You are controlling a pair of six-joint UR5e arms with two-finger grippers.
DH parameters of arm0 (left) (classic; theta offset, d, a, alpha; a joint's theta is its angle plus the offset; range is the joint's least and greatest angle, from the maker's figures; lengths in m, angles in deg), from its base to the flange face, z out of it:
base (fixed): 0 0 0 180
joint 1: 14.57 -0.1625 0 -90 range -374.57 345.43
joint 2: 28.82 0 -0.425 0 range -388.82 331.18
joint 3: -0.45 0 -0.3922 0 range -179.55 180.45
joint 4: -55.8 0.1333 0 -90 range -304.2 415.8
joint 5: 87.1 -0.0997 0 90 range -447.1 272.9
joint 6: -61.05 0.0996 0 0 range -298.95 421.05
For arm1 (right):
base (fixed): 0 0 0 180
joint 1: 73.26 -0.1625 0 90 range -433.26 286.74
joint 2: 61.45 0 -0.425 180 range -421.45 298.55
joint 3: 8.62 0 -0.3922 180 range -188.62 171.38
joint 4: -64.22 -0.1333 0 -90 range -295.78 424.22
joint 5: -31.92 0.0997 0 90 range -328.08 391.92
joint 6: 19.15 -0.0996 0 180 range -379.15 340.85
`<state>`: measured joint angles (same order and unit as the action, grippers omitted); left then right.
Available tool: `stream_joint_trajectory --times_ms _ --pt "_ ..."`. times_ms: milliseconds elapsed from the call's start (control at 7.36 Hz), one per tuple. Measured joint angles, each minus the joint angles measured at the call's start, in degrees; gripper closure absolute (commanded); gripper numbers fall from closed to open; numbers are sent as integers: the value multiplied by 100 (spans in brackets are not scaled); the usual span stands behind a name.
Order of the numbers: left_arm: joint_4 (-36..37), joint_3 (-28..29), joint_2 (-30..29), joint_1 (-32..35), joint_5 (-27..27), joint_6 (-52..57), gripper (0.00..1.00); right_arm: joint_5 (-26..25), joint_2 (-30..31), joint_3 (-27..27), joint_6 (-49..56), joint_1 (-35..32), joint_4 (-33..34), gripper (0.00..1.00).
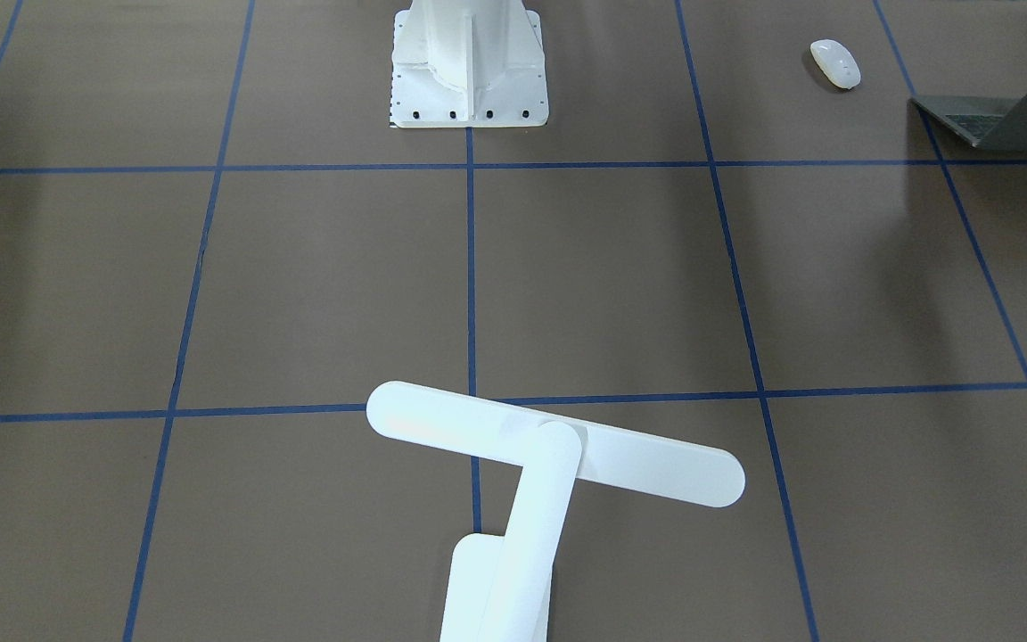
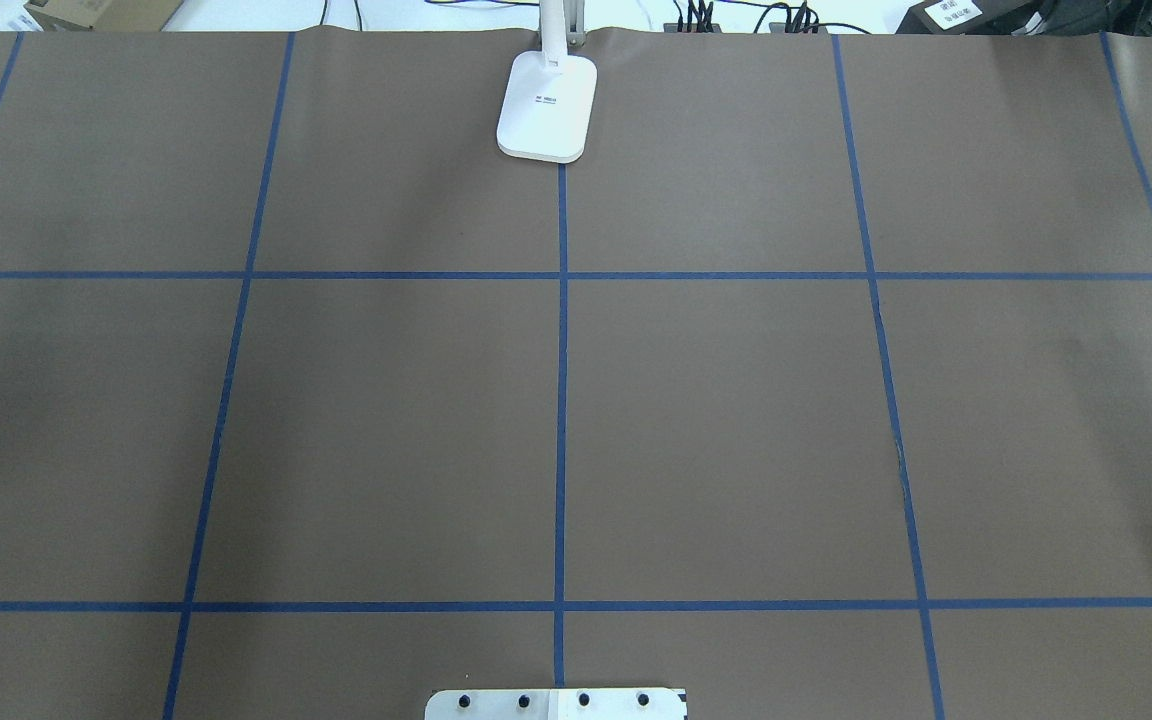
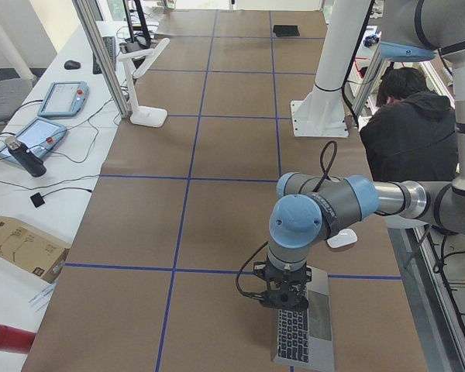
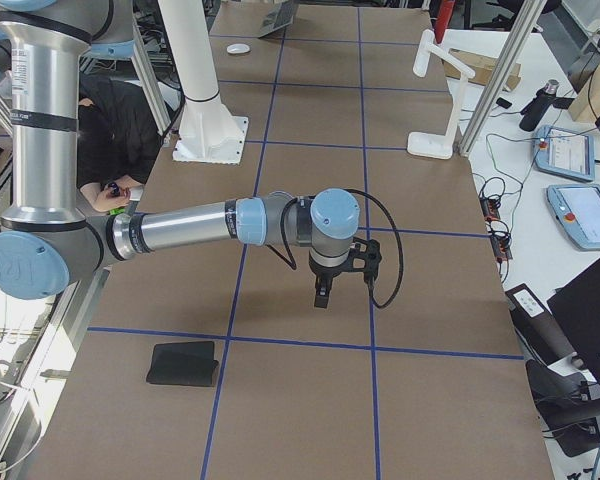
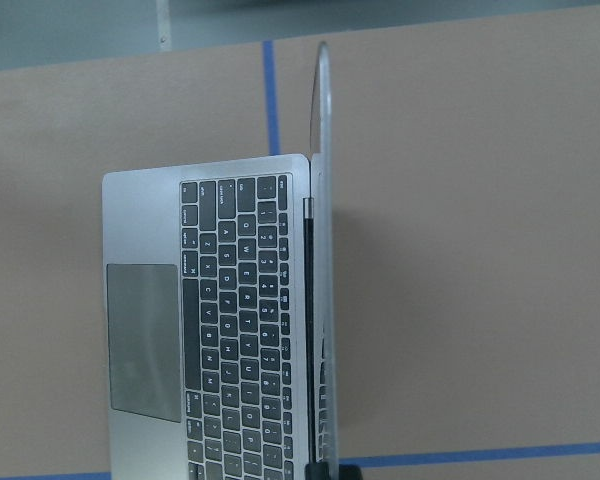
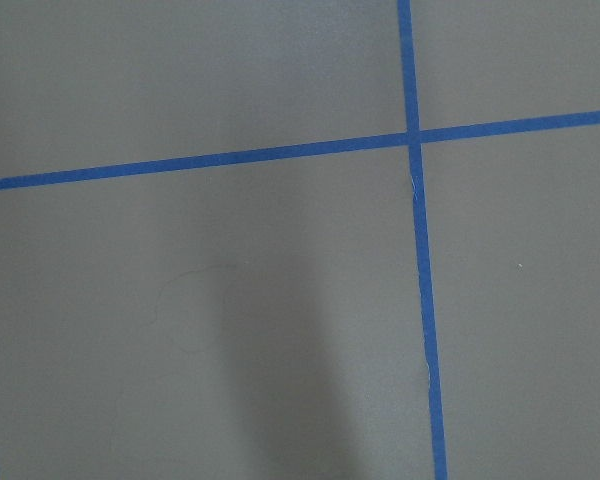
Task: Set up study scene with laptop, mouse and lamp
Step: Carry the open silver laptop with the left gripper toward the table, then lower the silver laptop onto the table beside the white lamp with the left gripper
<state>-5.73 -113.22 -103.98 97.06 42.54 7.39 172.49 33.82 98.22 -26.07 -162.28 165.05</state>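
Observation:
The grey laptop (image 5: 210, 320) hangs open from my left gripper above the table's left end, its lid edge-on in the left wrist view. It also shows in the front view (image 1: 1004, 120) and the left view (image 3: 302, 333). The white mouse (image 1: 835, 63) lies on the table, apart from it. The white lamp (image 1: 531, 464) stands at the far middle edge, and its base shows in the overhead view (image 2: 546, 105). My left gripper (image 3: 285, 298) hangs right over the laptop; it is closed on the edge of the lid. My right gripper (image 4: 322, 300) points down above bare table; it is open.
The white ribbed pedestal (image 1: 469, 62) with its bolted plate stands at the robot's side. A flat black pad (image 4: 183, 363) lies at the table's right end. A person (image 3: 407, 116) sits behind the robot. Tablets and cables lie beyond the far edge.

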Motion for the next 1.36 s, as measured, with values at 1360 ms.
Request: stream_joint_trajectory --times_ms 1360 --pt "2389 -472 -4383 -3167 630 -4069 100 -11 -47 -477 -53 7 4 0"
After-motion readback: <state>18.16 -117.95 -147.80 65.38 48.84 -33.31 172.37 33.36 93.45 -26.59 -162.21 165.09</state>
